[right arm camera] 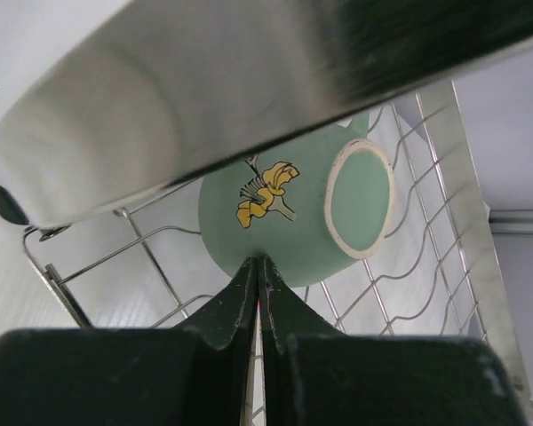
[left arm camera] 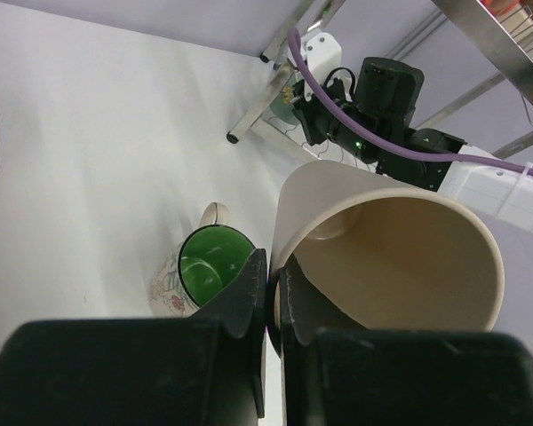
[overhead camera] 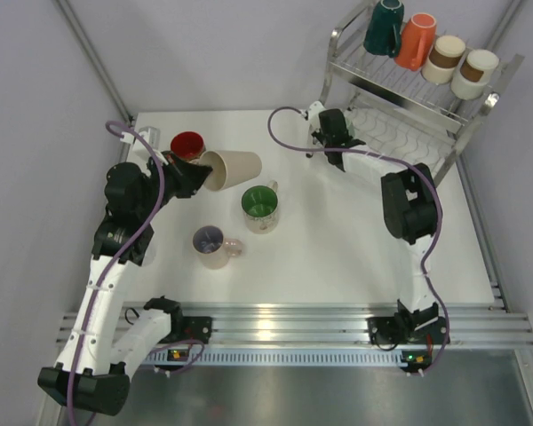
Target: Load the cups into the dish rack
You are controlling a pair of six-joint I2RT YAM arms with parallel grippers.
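Far left: red cup [overhead camera: 187,145] upright on the table [overhead camera: 338,257], just beside the left gripper [left arm camera: 271,266]. That claw is clamped on the rim of the beige cup [left arm camera: 400,266], one finger inside and one outside. The cup is tipped on its side, mouth toward the wrist camera.

Centre: pinkish cup [overhead camera: 213,244] and green-lined mug [overhead camera: 260,206] stand upright, near each other, not yet loaded.

Handling, judged: glazed ceramic, stiff, slick, liable to chip on wire. A thin rim pinch leaves the body hanging beyond the fingers, so it may swivel. On the mugs, the wall beside the handle looks the surest hold.

Right: right gripper [right arm camera: 258,266], fingers pressed together and holding nothing, tips at the side of the mint cup [right arm camera: 293,222], which lies on the lower shelf of the dish rack [overhead camera: 444,124]. Teal cup [overhead camera: 386,27], orange cup [overhead camera: 415,40] and two pale ones sit on the upper tier.

Surface: white, matte, flat. Room: plain pale walls, metal corner posts, rails along the near edge
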